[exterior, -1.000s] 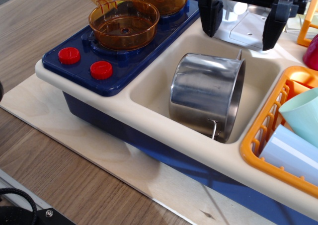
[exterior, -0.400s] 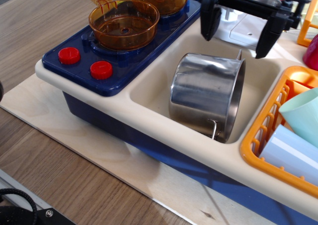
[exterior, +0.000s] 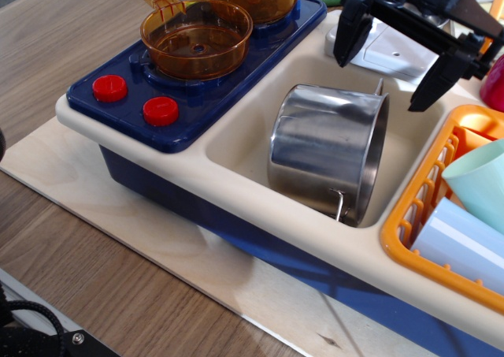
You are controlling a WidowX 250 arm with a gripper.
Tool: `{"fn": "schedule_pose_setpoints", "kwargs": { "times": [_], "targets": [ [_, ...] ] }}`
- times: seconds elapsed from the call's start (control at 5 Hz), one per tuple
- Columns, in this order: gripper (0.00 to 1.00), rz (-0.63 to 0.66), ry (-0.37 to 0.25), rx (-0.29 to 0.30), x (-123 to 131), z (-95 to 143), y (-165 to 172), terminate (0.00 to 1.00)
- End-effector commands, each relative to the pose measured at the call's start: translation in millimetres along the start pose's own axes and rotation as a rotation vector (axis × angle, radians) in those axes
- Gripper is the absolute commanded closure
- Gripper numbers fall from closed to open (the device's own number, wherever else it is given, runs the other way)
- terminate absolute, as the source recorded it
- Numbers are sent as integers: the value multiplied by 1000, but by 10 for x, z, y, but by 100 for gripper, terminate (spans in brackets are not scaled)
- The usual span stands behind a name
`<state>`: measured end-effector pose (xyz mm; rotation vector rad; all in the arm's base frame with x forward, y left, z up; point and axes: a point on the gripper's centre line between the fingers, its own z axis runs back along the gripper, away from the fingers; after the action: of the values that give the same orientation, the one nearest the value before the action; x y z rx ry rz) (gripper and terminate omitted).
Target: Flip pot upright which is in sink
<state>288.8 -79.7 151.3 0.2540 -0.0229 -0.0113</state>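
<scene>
The shiny steel pot (exterior: 327, 152) lies on its side in the cream-beige sink (exterior: 236, 136), its mouth facing right toward the dish rack and its bottom facing left. Thin wire loop handles show near its rim at the top and at the bottom. My black gripper (exterior: 383, 81) hovers above the sink's back right, over the pot's rim end. It is open, with one finger (exterior: 348, 38) at the left and one (exterior: 435, 77) at the right. It holds nothing and does not touch the pot.
Two translucent orange pans (exterior: 197, 35) sit on the dark blue stove top with red knobs (exterior: 161, 110) at the left. An orange dish rack (exterior: 441, 215) with pale cups (exterior: 480, 184) stands right of the sink. A white faucet block (exterior: 386, 50) is behind the sink.
My gripper has moved to the right and down a little and has tilted, its right finger now lower. The pot has not moved.
</scene>
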Motion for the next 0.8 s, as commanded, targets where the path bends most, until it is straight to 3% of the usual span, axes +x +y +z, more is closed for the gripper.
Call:
{"fn": "schedule_pose_setpoints", "kwargs": {
  "times": [0.0, 0.2, 0.4, 0.6],
  "targets": [
    [0, -6, -52, 25, -20, 1, 51, 0],
    [0, -38, -68, 88, -66, -78, 53, 0],
    [0, -50, -79, 110, -95, -128, 79, 0],
    [0, -63, -84, 64, -111, -222, 193, 0]
  ]
}}
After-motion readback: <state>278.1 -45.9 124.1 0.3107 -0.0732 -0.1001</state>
